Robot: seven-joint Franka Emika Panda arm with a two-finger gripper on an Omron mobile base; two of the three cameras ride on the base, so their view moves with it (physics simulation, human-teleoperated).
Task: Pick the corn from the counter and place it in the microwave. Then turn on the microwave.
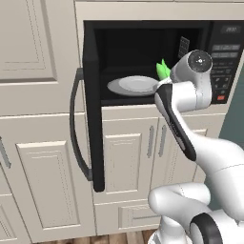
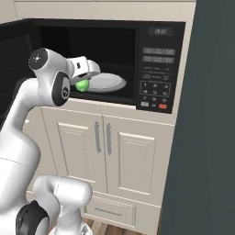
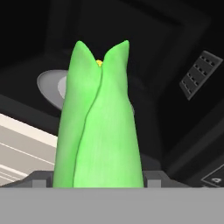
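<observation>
Microwave (image 1: 143, 62) door (image 1: 93, 119) swung fully open to the left, curved grey handle (image 1: 78, 128) facing out. Inside, a grey round plate (image 1: 133, 86) sits on the cavity floor. Vent grille (image 3: 199, 74) on the cavity's right inner wall. Keypad (image 2: 156, 80) on the right of the microwave, red button (image 2: 162, 106) at its bottom corner, small display at top.

White arm reaches up from the base to the microwave mouth. Gripper (image 2: 82, 81) sits at the front edge of the opening, just at the near rim of the plate. Corn (image 3: 100, 122) is held between the jaws: in the hand view the green husk rises from between the two dark fingertips (image 3: 41, 178), pointed leaves up, a speck of yellow at the tip. Jaws stand fairly wide, closed on the cob's sides. Corn in the left base view pokes out green (image 1: 163, 70) above the wrist, at the right front of the cavity; in the right base view it shows as a green lump under the hand, beside the plate's left edge. Corn is off the plate surface, probably still in the air, contact with the plate hard to tell.

Cream panelled cabinet doors (image 2: 119, 156) below the microwave, drawer under them. Dark teal panel (image 2: 206, 137) at the right side.
</observation>
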